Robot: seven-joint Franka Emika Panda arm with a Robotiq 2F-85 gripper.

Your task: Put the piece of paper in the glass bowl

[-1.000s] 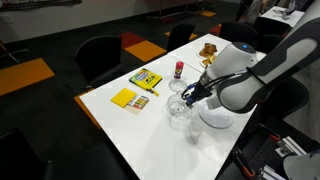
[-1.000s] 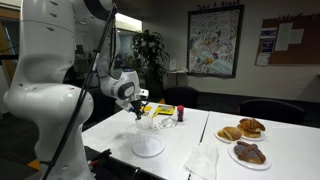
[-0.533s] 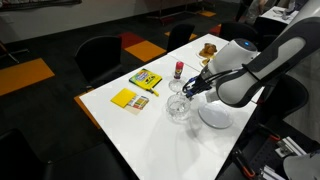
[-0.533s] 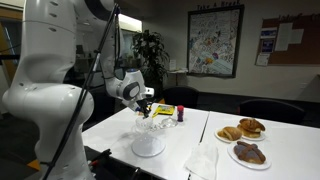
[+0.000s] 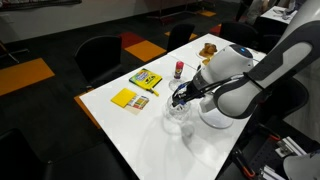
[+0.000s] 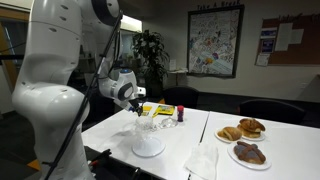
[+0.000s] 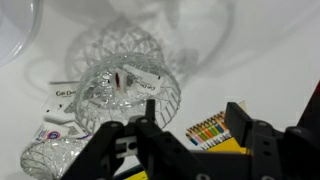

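over the white table (image 5: 128,125), the robot's gripper (image 5: 181,97) hangs just above the glass bowl (image 7: 125,95). in the wrist view its jaws are spread wide with nothing between them. a small white patch at the bowl's centre looks like the piece of paper (image 7: 142,75), though the cut glass blurs it. a white plate (image 5: 216,120) sits just beside the bowl, with a crayon box (image 7: 208,131) nearby.
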